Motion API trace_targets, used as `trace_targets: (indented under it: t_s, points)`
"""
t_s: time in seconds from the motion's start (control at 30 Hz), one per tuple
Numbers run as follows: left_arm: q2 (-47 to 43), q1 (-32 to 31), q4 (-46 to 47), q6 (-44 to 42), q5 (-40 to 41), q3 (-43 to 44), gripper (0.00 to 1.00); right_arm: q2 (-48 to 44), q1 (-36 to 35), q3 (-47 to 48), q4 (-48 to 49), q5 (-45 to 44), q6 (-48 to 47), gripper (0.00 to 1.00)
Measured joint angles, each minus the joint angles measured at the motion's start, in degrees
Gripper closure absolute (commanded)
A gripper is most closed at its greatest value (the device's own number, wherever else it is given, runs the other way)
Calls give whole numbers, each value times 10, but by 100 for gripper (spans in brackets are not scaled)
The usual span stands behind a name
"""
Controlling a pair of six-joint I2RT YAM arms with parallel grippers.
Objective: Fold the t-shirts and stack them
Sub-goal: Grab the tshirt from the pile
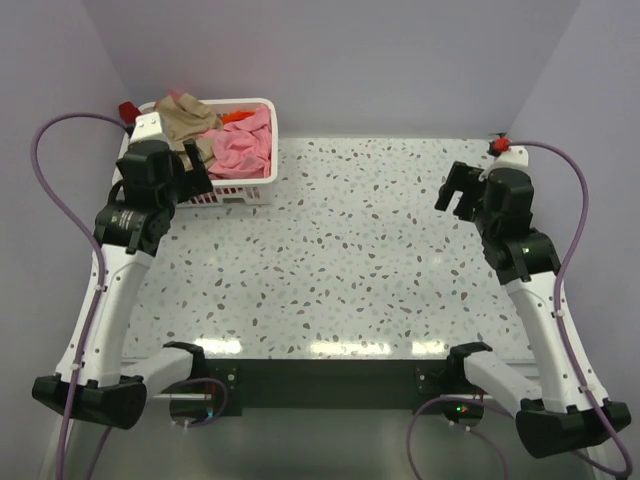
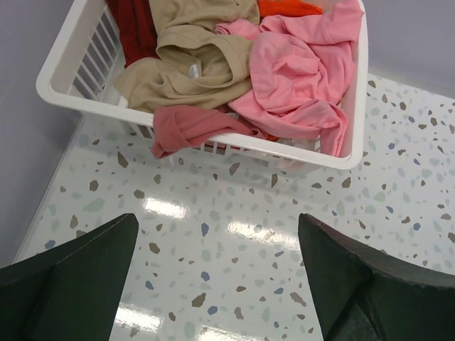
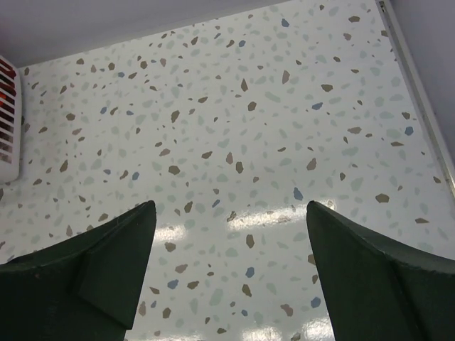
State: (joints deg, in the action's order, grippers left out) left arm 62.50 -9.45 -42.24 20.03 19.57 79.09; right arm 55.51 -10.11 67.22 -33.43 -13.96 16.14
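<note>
Status: task not yet begun, judging by how things lie.

Location of goods: all the t-shirts sit in the white plastic slatted basket at the far left corner of the speckled terrazzo tabletop. On top lie the large plain tan cloth t-shirt and, to its right, the crumpled light pink cloth t-shirt. The salmon cloth t-shirt spills over the near rim, with a sleeve or hem hanging outside the basket wall. The dark red cloth t-shirt is tucked against the left wall, and the orange cloth t-shirt shows only as a sliver at the far edge. Whether more garments are buried beneath cannot be told from these views.

Work done: no shirt is laid out, folded or stacked on the table.

Left gripper: jaws spread wide, holding nothing, poised just short of the basket's near side and aimed at the pile.

Right gripper: jaws likewise apart and empty, above bare tabletop at the far right, well apart from the basket.

Outstanding: each shirt has to be drawn out, flattened, folded and stacked; the whole job lies ahead
</note>
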Motion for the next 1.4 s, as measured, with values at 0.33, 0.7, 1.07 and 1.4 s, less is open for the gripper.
trace_targets:
  t_s: [0.33,0.7,1.07,1.4]
  points:
    - [61,2,18,1,16,45,0,-16,0,-1,-23,-5,12,10]
    - [315,93,90,20,-62,163,5,-27,0,0,-55,-9,38,10]
    - [557,123,97,42,-96,354,16,-4,0,32,-74,-9,44,10]
    - [635,123,82,56,-89,401,37,36,0,41,-75,-9,37,10]
